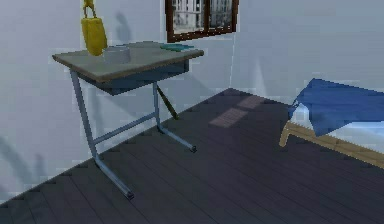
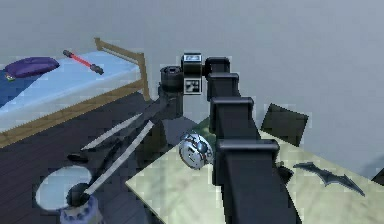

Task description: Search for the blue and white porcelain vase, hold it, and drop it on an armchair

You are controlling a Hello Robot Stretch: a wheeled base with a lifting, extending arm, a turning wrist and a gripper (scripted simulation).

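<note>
The blue and white vase (image 2: 60, 186) hangs at the near left of the arm side view, at the tips of the two thin fingers (image 2: 120, 140), over dark plank floor and clear of the table beside it. So the gripper (image 2: 78, 175) holds the vase. The vase shows a plain pale, light-blue oval (what is inside cannot be told). The arm (image 2: 235, 135) runs up the middle over a pale tabletop (image 2: 330, 208), on which lie a round silvery thing (image 2: 197, 150) and, farther right, a flat dark winged shape (image 2: 330, 178). At the far left stands a bed (image 2: 70, 95) with a purple pillow (image 2: 30, 67) and a red stick (image 2: 85, 60) on it.

In the forward view a grey-topped desk (image 1: 130, 62) on metal legs stands at the left, with a yellow object (image 1: 92, 35) at its far left corner and a flat teal thing (image 1: 178, 46) at its right end. A window (image 1: 200, 15) is on the far wall. At the right is a bed under a blue blanket (image 1: 340, 105).
</note>
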